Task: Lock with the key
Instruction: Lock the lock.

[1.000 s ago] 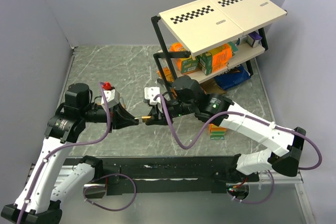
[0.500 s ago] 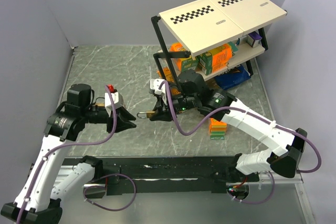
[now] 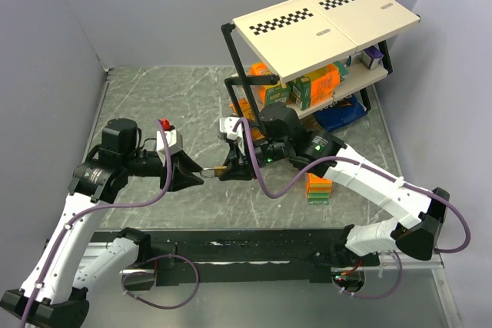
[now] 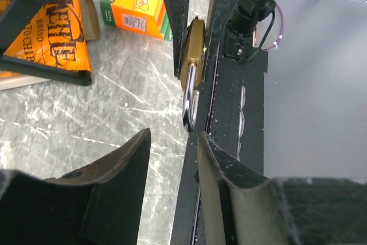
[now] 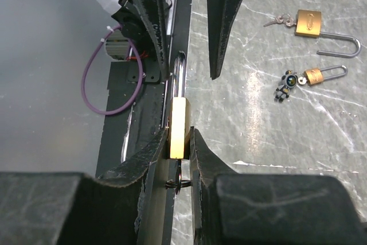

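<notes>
Your right pincer [image 5: 179, 137] is clenched on the brass padlock [image 5: 178, 124] and holds it above the bench [image 3: 154, 97], with the shackle [image 4: 190, 98] pointing to the left arm. Your left pincer [image 4: 171, 144] is released, and the shackle end reaches just to its gap.

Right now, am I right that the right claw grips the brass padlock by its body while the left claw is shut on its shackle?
Not quite. The right claw does grip the brass padlock by its body, but the left claw is open: the left wrist view shows its fingers apart, with the shackle just ahead of their tips, unclamped.
</notes>
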Robot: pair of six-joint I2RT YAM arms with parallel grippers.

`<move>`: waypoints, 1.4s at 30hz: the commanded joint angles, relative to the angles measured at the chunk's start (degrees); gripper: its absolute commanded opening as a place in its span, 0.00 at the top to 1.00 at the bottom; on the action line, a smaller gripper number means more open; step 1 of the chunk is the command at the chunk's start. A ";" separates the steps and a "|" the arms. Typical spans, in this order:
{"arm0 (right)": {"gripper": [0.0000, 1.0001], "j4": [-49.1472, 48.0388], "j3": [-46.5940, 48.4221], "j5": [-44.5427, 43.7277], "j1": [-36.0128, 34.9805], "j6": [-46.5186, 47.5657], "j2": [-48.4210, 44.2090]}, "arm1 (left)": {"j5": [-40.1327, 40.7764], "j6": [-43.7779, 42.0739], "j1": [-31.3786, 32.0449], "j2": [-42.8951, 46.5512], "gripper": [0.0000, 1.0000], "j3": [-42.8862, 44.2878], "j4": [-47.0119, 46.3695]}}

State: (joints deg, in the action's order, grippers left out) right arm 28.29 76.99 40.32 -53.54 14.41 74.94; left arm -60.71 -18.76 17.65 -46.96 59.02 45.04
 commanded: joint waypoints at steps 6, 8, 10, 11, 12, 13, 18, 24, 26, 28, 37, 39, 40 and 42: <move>1.00 -2.10 2.81 2.49 -0.25 -0.70 0.82 | -2.40 3.12 1.60 0.47 0.65 0.13 -5.05; 1.00 -2.19 2.81 2.66 -0.25 -0.70 1.00 | -2.49 3.12 1.77 0.47 0.70 0.13 -5.13; 1.00 -2.28 2.99 2.75 -0.34 -0.88 1.18 | -2.83 3.21 1.95 0.29 0.72 0.30 -5.05; 1.00 -2.19 2.99 2.75 -0.34 -0.97 1.26 | -2.92 3.12 1.95 0.38 0.72 0.30 -4.87; 1.00 -2.28 3.08 2.75 -0.34 -0.88 1.18 | -2.84 3.03 2.04 0.38 0.72 0.21 -4.87; 1.00 -2.28 3.08 2.84 -0.34 -0.88 1.35 | -2.75 2.77 2.13 0.38 0.76 0.21 -4.70; 1.00 -2.63 3.52 4.15 -0.25 -1.49 1.79 | -2.40 2.24 2.30 0.29 0.97 0.04 -4.08; 1.00 -4.56 3.60 7.32 -0.51 -3.77 2.84 | -1.69 6.88 2.92 1.61 0.99 -1.72 -9.70; 1.00 -5.44 4.22 8.46 -0.51 -4.48 3.37 | -1.96 8.39 3.27 1.70 0.99 -2.33 -11.98; 1.00 -5.79 4.66 8.73 -0.86 -5.01 3.81 | -1.96 10.50 3.79 1.78 0.99 -2.95 -13.65; 1.00 -7.64 7.21 6.97 -2.97 -5.01 6.97 | 0.68 18.41 8.01 2.31 0.99 -6.37 -23.49; 1.00 -7.90 7.65 6.62 -3.24 -5.01 7.41 | 0.59 22.36 8.19 2.22 0.99 -6.90 -26.56; 1.00 -8.51 7.73 6.53 -3.59 -5.01 7.77 | 0.50 23.32 8.36 2.05 0.99 -7.43 -27.45; 1.00 -9.13 8.00 6.44 -3.77 -5.19 8.12 | 0.33 25.88 8.45 1.79 0.99 -7.96 -30.25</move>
State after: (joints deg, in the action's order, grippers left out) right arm 34.04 80.51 44.27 -53.47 10.20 79.61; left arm -58.65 0.01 23.66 -43.97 51.55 30.81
